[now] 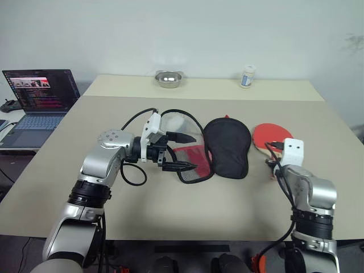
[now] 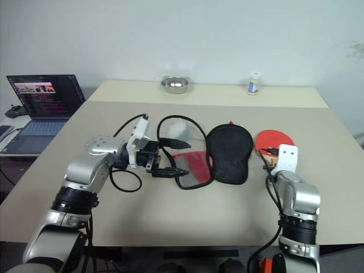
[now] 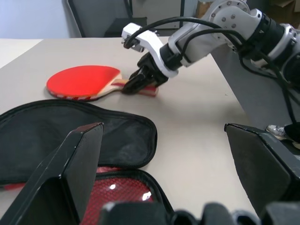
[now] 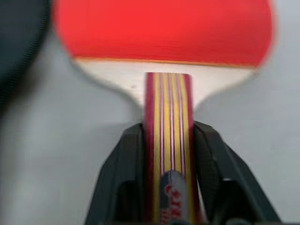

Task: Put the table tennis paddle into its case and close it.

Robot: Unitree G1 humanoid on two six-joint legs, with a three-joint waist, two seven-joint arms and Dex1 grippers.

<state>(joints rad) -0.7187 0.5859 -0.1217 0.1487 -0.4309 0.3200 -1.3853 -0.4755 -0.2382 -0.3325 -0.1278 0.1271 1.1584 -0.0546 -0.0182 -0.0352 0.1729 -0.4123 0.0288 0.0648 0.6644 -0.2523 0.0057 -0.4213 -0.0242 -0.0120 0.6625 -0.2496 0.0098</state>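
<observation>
From the right wrist camera I can see what the head cameras show less clearly: the right gripper (image 4: 169, 154) has its two black fingers pressed against either side of the striped handle of the table tennis paddle (image 4: 164, 33), clamped on it, with the red face lying flat on the table beyond. The left wrist camera gives me a side look at that same grip, the right gripper's fingers pinching the handle end while the paddle rests on the tabletop just past the case (image 3: 70, 136). In the head view the right gripper's fingers show beside its white wrist block, and I see the paddle's red face poking out beside the case's black half. The case (image 1: 226, 148) lies opened in the middle of the table (image 1: 170, 210), black half toward the paddle, red mesh half toward my left arm. The left gripper (image 1: 183, 152) hovers over the red mesh half, pointing sideways toward the black half, its fingers spread wide with nothing between them. Behind the case, near the wall, sit a small metal bowl (image 1: 168, 78) and a white bottle (image 1: 247, 76); a laptop (image 1: 35, 105) stands open on a side desk off the case's left.
</observation>
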